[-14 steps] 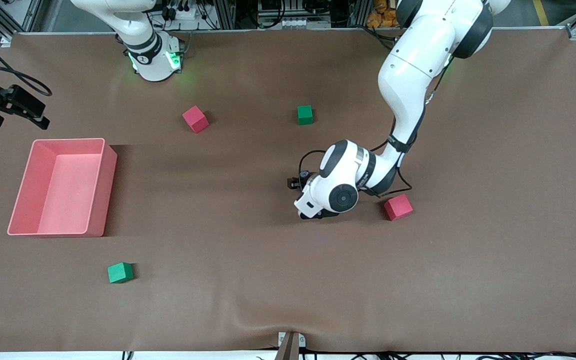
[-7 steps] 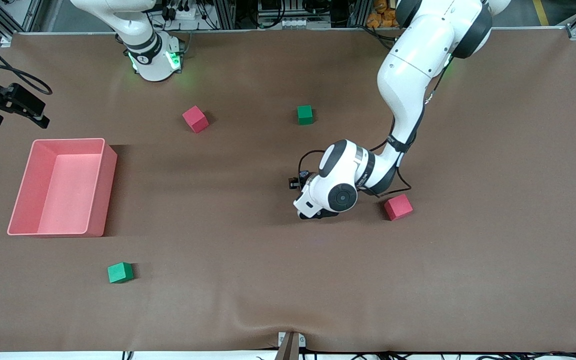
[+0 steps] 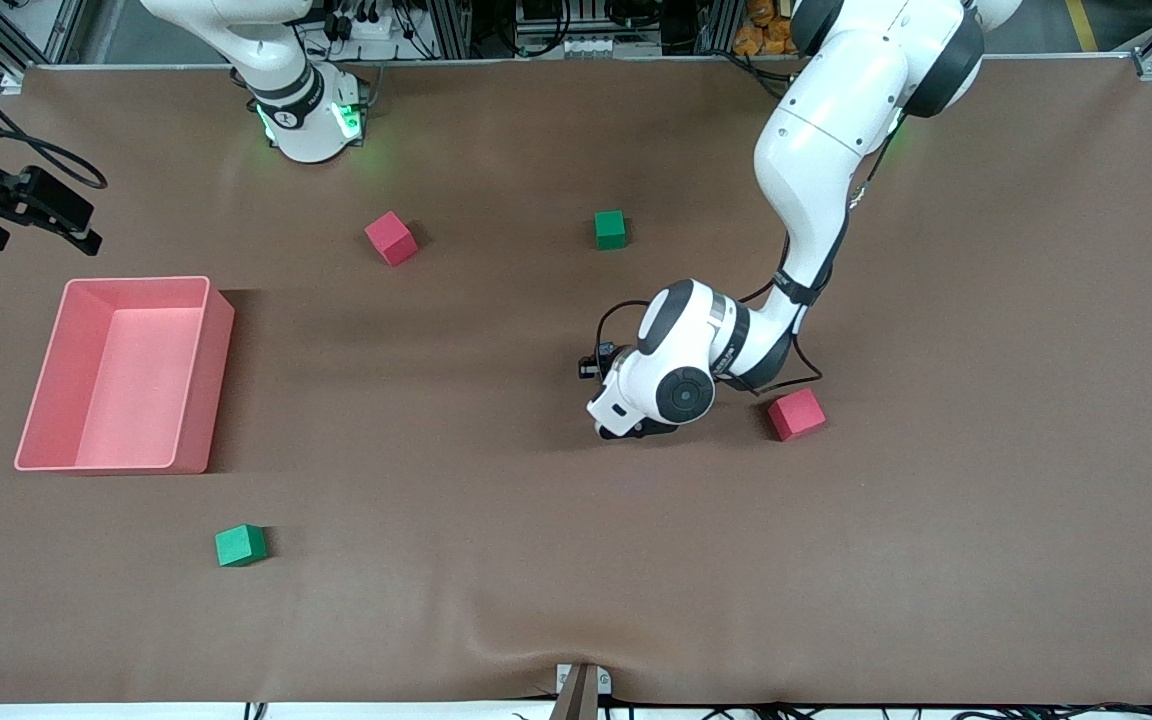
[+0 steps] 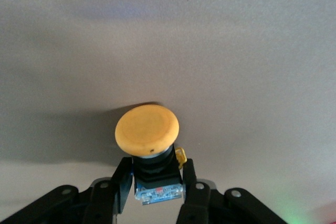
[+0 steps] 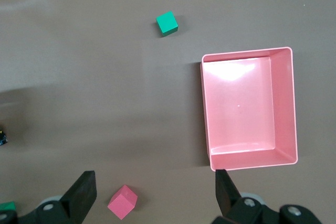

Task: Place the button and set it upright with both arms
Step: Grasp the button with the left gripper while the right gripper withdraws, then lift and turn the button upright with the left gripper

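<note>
L gripper (image 4: 157,195) is clenched on the button (image 4: 148,129), fingers (image 4: 122,184) pinching the black body from both sides, orange cap sticking out past the tips. In the front view the gripper is tucked under the L wrist, low at the table's middle, btwn the green cube (image 3: 610,229) and the red cube (image 3: 796,414), so I can't see the button there.

My read: grab is made, lift comes next. I want a slow straight lift w/o twisting, since the hold is on the narrow body only and the wide cap could lever it loose. Check the cap isn't dragging on the mat.

R gripper (image 5: 152,195) waits high over the pink bin (image 5: 247,111) end, jaws spread wide, empty. It'll need to come in for the upright step.
</note>
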Available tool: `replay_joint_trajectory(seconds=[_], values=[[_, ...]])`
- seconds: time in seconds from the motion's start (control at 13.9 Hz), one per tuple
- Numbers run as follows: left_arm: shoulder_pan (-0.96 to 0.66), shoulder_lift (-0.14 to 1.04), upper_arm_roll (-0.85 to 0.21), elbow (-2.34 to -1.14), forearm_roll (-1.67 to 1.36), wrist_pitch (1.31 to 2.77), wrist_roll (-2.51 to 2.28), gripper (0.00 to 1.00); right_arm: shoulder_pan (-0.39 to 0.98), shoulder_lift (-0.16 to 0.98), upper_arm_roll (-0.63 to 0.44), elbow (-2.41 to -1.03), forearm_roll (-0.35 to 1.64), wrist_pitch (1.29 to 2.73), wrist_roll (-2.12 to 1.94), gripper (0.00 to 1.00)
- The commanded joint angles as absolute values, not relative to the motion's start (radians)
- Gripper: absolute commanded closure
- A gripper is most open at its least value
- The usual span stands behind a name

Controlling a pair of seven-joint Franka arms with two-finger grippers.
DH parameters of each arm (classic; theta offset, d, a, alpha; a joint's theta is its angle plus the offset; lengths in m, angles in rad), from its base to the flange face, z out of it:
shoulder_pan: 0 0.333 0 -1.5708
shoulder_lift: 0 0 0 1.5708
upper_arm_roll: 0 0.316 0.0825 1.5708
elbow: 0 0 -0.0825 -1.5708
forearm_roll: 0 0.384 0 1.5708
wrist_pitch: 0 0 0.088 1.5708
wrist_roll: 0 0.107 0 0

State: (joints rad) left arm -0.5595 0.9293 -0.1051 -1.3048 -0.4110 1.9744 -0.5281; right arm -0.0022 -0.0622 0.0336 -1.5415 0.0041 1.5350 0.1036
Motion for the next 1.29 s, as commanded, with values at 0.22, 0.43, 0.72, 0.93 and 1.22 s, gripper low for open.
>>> replay_joint_trajectory(seconds=[0.22,0.43,0.72,0.93,1.22], values=[[-0.587,0.930,-0.091,-1.278,-0.414,1.997,-0.580,1.00,0.008,-0.046,0.026,-1.514,-0.011,1.506,0.039,0.00],[-0.629,0.885,-0.060,-1.278,-0.405,1.999,-0.604,1.00,0.009,-0.048,0.026,-1.514,-0.011,1.505,0.040,0.00],[-0.724,0.815,0.039,-1.278,-0.364,2.040,-0.649,1.00,0.009,-0.048,0.028,-1.514,-0.011,1.505,0.038,0.00],[-0.854,0.805,0.167,-1.278,-0.307,2.107,-0.765,1.00,0.009,-0.046,0.028,-1.514,-0.011,1.505,0.043,0.00],[-1.012,0.821,0.317,-1.279,-0.252,2.256,-0.915,1.00,0.009,-0.048,0.029,-1.514,-0.011,1.505,0.044,0.00]])
